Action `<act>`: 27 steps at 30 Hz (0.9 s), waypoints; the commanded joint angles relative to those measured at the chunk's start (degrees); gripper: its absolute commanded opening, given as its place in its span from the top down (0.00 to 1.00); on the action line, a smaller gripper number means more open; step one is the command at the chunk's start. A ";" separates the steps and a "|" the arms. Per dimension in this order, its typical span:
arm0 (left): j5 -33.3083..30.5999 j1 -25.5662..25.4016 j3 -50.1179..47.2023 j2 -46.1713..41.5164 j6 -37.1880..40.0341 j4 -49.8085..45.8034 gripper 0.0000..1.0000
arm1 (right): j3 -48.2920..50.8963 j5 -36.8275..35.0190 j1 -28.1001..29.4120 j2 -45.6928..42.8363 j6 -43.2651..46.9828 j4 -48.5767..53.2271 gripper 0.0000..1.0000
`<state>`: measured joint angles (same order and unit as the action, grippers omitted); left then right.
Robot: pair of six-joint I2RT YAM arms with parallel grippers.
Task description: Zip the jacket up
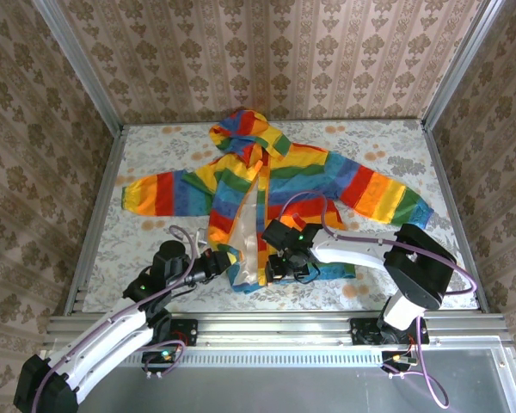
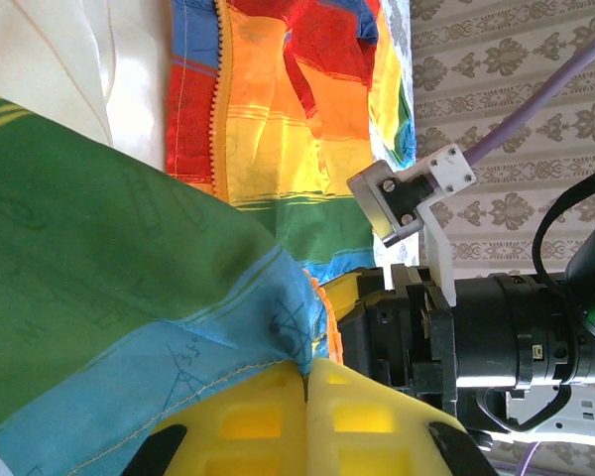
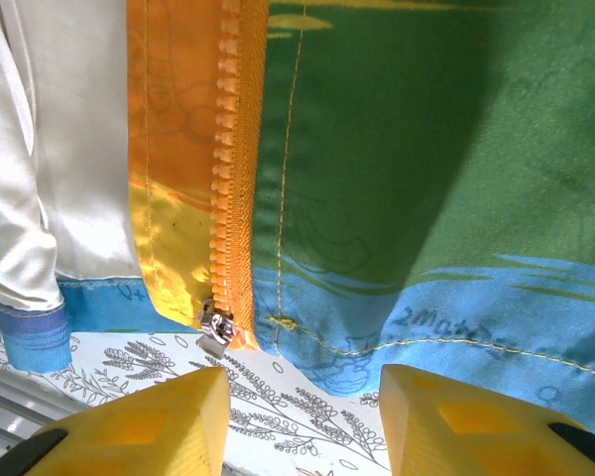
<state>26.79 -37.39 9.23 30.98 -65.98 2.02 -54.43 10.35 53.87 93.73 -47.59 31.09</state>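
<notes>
I see the rainbow-striped hooded child's jacket (image 1: 275,185) lying open at frame centre on the floral tabletop (image 1: 396,142). My left end effector (image 2: 305,375) pinches its blue hem, lower centre. My right end effector (image 3: 302,392) hovers spread, just below the small metal slider (image 3: 216,327) at the foot of the orange zipper teeth (image 3: 228,169). I judge the left should hold the hem taut while the right shifts leftward onto the slider.
</notes>
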 commanded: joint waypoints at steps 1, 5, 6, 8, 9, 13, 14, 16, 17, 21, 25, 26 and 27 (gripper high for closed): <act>-0.07 0.47 -0.53 -0.92 1.64 -0.64 1.00 | -0.98 -2.85 0.36 0.63 1.49 1.58 0.55; 0.17 0.48 -0.53 -0.92 1.64 -0.75 1.00 | -1.09 -3.44 0.36 2.33 2.80 1.60 0.53; 0.27 0.47 -0.53 -0.92 1.64 -0.84 1.00 | -0.98 -3.41 0.36 2.98 3.02 1.52 0.53; 0.35 0.47 -0.67 -1.18 1.71 -1.27 1.00 | -0.60 -3.32 0.36 4.42 3.31 1.19 0.53; 0.37 0.47 -0.71 -1.31 1.73 -1.47 1.00 | -0.31 -3.23 0.44 5.12 3.38 1.04 0.53; 0.11 0.47 -0.97 -1.88 2.06 -2.19 1.00 | 0.21 -2.83 0.77 6.66 4.27 -0.06 0.62; -0.04 0.47 -0.99 -1.89 2.08 -2.32 1.00 | 0.49 -2.81 1.09 6.33 5.08 -0.06 0.69; -0.24 0.47 -0.97 -1.89 2.17 -2.46 1.00 | 0.93 -3.62 1.67 4.83 6.20 -2.32 0.83; -0.24 0.47 -0.97 -1.89 2.25 -2.38 1.00 | 0.99 -4.11 1.76 3.77 6.66 -2.65 0.88; -0.47 0.47 -0.71 -1.85 2.38 -2.45 1.00 | 1.48 -6.55 1.86 -0.49 7.80 -2.49 0.97; -0.62 0.47 -0.19 -1.80 2.69 -2.42 1.00 | 1.39 -7.95 1.84 -4.79 8.92 -1.71 1.00; -0.59 0.47 -0.05 -1.80 2.78 -2.38 1.00 | 1.20 -8.19 1.83 -5.68 9.01 -1.28 1.00; -0.64 0.45 0.08 -1.74 2.83 -2.21 1.00 | 1.02 -8.30 1.79 -6.39 9.14 -0.85 1.00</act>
<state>26.65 -37.39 8.97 29.87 -64.71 -0.08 -53.32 5.02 55.40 90.50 -39.99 28.93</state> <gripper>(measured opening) 0.048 0.039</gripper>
